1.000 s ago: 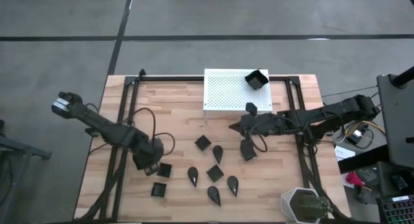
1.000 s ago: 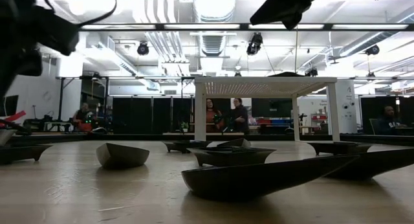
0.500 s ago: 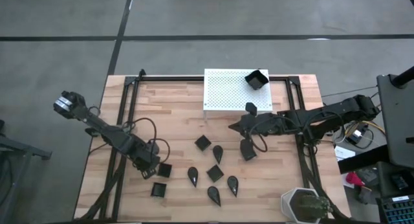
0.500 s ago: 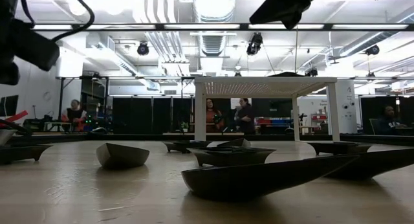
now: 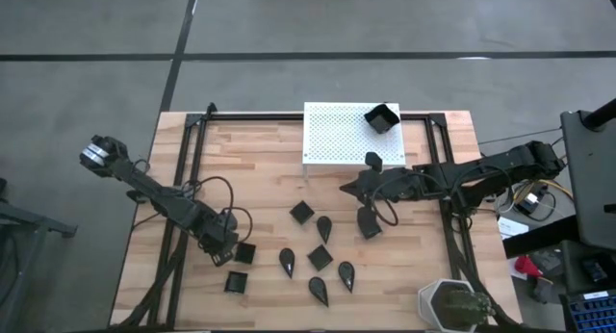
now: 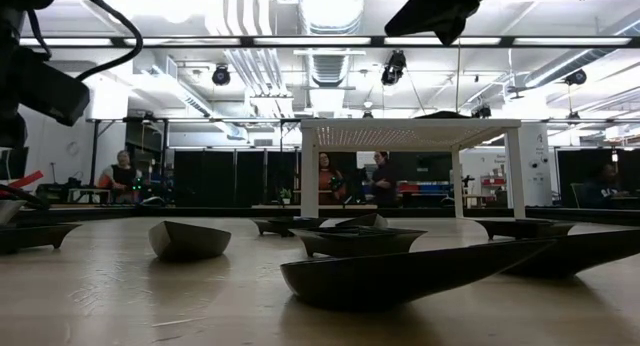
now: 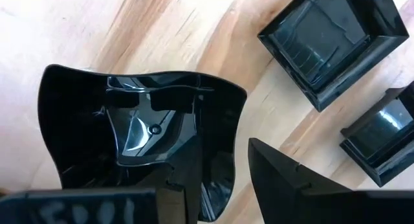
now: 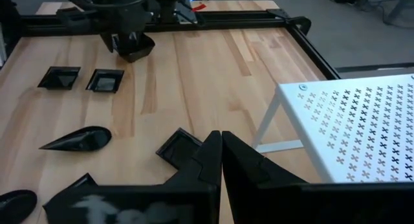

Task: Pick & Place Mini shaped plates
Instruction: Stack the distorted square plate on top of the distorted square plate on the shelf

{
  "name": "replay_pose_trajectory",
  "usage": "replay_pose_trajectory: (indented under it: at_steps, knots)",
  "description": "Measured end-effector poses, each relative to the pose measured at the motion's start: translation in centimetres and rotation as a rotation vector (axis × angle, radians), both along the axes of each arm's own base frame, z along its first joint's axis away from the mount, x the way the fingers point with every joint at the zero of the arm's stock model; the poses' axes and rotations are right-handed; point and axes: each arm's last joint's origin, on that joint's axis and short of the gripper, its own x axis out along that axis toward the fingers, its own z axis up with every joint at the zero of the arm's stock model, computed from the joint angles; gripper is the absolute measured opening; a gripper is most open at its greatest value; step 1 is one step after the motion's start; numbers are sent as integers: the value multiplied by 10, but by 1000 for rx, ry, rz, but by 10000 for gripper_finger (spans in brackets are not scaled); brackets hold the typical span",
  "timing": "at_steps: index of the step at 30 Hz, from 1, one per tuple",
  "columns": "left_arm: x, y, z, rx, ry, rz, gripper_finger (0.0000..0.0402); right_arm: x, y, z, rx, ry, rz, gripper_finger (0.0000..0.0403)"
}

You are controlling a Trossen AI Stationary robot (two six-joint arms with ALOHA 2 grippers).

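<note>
Several small black mini plates lie flat on the wooden table: squares [image 5: 302,212] [image 5: 244,253] [image 5: 237,281] [image 5: 320,258] and teardrops [image 5: 324,228] [image 5: 288,262] [image 5: 319,291]. One more square plate [image 5: 382,118] sits on the white stand [image 5: 332,136]. My left gripper [image 5: 221,246] is at the table's left-near part, beside two squares [image 8: 58,77] [image 8: 105,80], part open at another square plate [image 7: 142,127]. My right gripper [image 5: 346,189] hovers near the table's middle, in front of the stand, shut and empty [image 8: 221,153]. My left gripper straddles one side wall of the square plate, one finger inside the dish and one finger [image 7: 291,185] outside it. The fingers come from above, pointing down [image 8: 129,39]. The dish [image 8: 132,52] sits below them; whether its base is off the table I cannot tell.
The white perforated stand [image 8: 349,120] stands on thin legs at the far middle. A black frame [image 5: 192,179] runs along the table's left, right and far sides. A white pot with a plant [image 5: 452,306] is at the near right corner. People stand in the room behind [image 6: 325,181].
My left arm has sunk lower and its gripper has shifted slightly toward the table's near left, staying beside the two square plates. The right arm and the plates on the table have kept still.
</note>
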Motion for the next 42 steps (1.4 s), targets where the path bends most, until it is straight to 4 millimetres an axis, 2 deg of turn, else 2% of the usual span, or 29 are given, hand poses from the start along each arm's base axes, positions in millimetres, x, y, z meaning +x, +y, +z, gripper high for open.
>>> replay_pose_trajectory:
  at_steps: [15, 19, 25, 30, 37, 42]
  knots:
    - [3, -1, -7, 42, 14, -30, 113, 0, 0, 0, 5, -2, -2, 8]
    - [5, -2, -13, 57, 43, -66, 86, 0, 0, 0, 5, -3, -3, 8]
    - [7, -4, -10, 49, 31, -128, 11, 0, 0, 0, -1, -2, 0, 8]
    - [16, -9, 6, 49, -43, -173, 2, 0, 0, 0, -6, 0, 3, 8]
    - [29, -14, 39, 116, -147, -253, 0, 0, 0, -2, -53, 16, 33, 8]
    - [39, -17, 70, 111, -232, -349, 0, 0, 4, -2, -84, 28, 209, 8]
